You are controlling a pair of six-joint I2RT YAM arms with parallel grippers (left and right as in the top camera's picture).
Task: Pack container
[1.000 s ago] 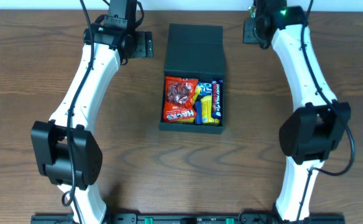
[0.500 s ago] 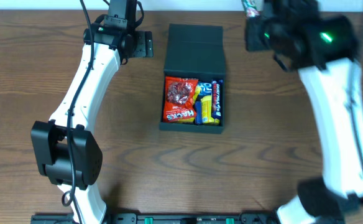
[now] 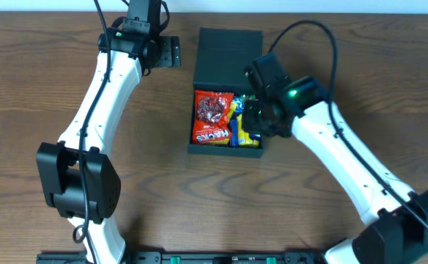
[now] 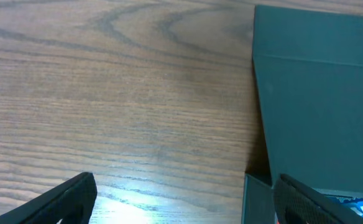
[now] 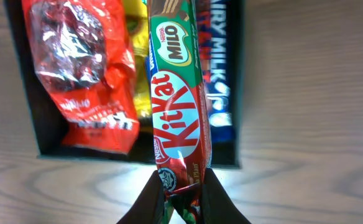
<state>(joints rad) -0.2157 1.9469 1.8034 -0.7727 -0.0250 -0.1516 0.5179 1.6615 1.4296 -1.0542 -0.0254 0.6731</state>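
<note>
Your left gripper (image 3: 165, 53) sits at 10 o'clock of the container (image 3: 229, 51), fingers spread and empty, beside the flap lid. The container lies mid-table, its open compartment toward 6. Your right gripper (image 5: 183, 198) is the nearer one. It hangs over that compartment, clamped on the KitKat bar (image 5: 178, 106). The bar's long axis runs 12 to 6, along the box, between the red packet (image 5: 88, 68) and the blue bar (image 5: 222, 62). You cannot tell how high it hangs, and the yellow packet (image 5: 135, 25) is mostly hidden.

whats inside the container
In the container: a red packet, a yellow packet and a blue Dairy Milk bar. The right gripper holds a KitKat bar over them, hiding whatever lies beneath.
</note>
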